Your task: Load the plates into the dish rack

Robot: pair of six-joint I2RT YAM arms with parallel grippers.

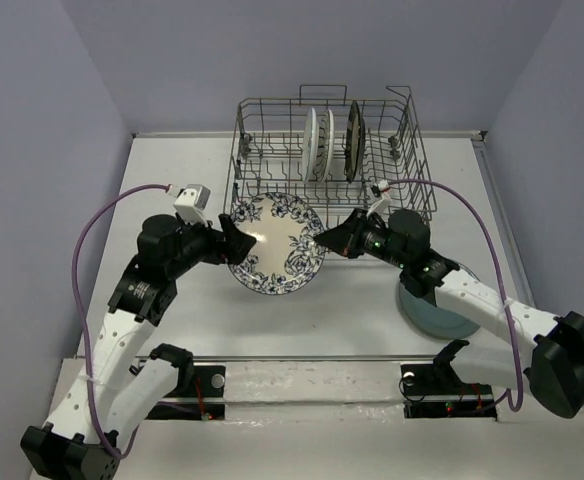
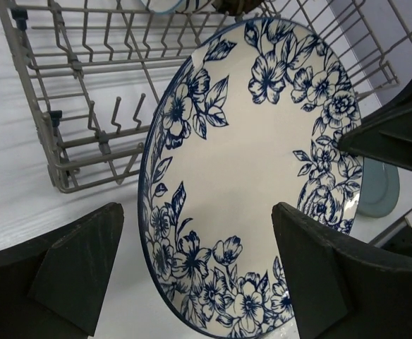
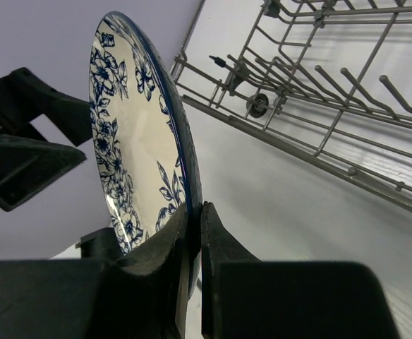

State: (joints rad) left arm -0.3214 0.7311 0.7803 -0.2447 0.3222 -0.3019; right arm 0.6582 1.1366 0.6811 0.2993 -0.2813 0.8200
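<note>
The blue floral plate [image 1: 277, 245] is held tilted on edge above the table, just in front of the dish rack [image 1: 262, 165]. My right gripper [image 1: 324, 238] is shut on the plate's right rim; the right wrist view shows its jaws [image 3: 194, 212] pinching the rim of the plate [image 3: 132, 141]. My left gripper [image 1: 234, 240] is open at the plate's left edge, its fingers wide apart on either side of the plate [image 2: 262, 162] with a gap. Two white plates [image 1: 317, 140] and the dark plate [image 1: 353, 140] stand upright in the rack. The teal-grey plate [image 1: 427, 312] lies on the table under my right arm.
The rack's near wire wall and tines [image 2: 86, 120] are close behind the held plate, and also show in the right wrist view [image 3: 319, 92]. The rack's left half holds no plates. The teal-grey plate [image 2: 379, 187] shows past the floral plate. Walls enclose the table's sides.
</note>
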